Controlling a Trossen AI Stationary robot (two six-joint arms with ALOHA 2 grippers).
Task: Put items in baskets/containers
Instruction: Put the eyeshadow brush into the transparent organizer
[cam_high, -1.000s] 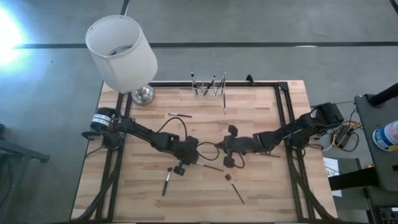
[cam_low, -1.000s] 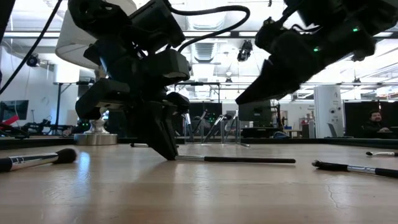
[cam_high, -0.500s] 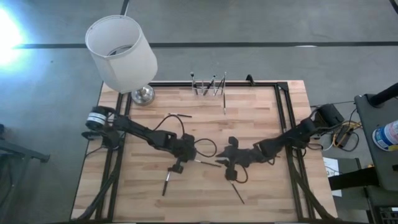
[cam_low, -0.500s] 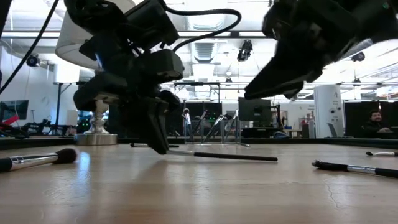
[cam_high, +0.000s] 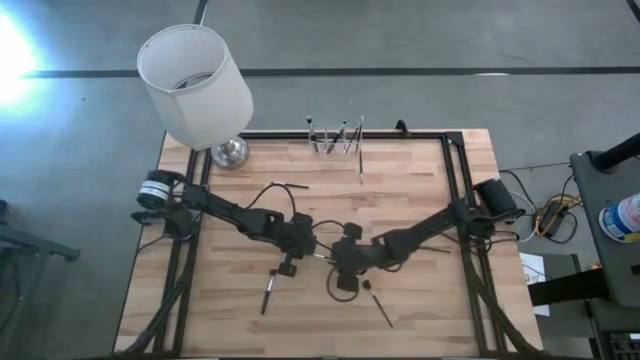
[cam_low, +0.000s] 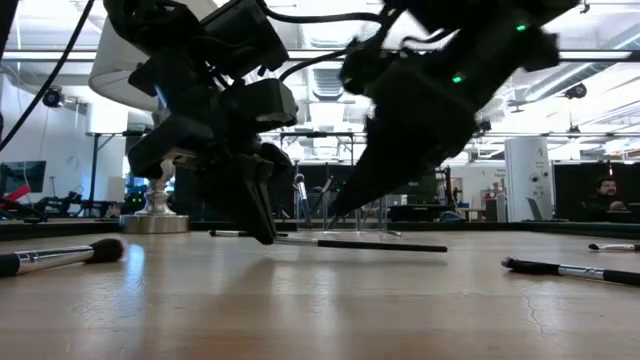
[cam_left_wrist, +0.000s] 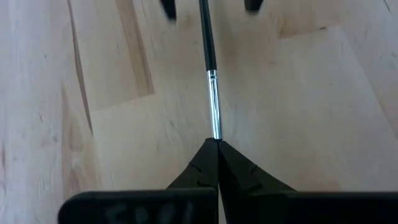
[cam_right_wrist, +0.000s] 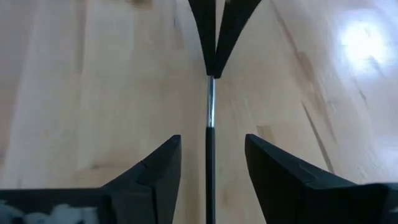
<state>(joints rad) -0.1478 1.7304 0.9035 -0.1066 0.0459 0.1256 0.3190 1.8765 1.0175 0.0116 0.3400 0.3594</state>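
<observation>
A thin brush (cam_high: 322, 256) with a dark handle and a silver ferrule sits at the table's middle, with my left gripper (cam_high: 303, 252) shut on one end. My right gripper (cam_right_wrist: 211, 138) is open. Its fingers stand on either side of the dark handle (cam_right_wrist: 209, 163) and do not touch it. In the low view the brush (cam_low: 370, 244) runs nearly level, just over the wood, from my left gripper (cam_low: 262, 235). A clear holder (cam_high: 335, 140) with brushes standing in it sits at the far edge. My left gripper pinches the brush at the end of its silver ferrule (cam_left_wrist: 215, 129), between the two fingertips. The fingers slant down from the table's left, and the brush runs straight on ahead of them. The held end is raised off the wood. What lies between the fingers is hidden.
Loose brushes lie at the near left (cam_high: 267, 292), the near middle (cam_high: 380, 305), the far left of centre (cam_high: 288, 185) and by the holder (cam_high: 361, 170). A white lampshade (cam_high: 195, 85) on a silver base (cam_high: 230, 152) stands at the far left corner.
My right gripper has moved toward the table's left and come down over the brush's handle, which its fingers now straddle. My left gripper has raised its end of the brush a little, and the brush stands higher over the wood than before.
</observation>
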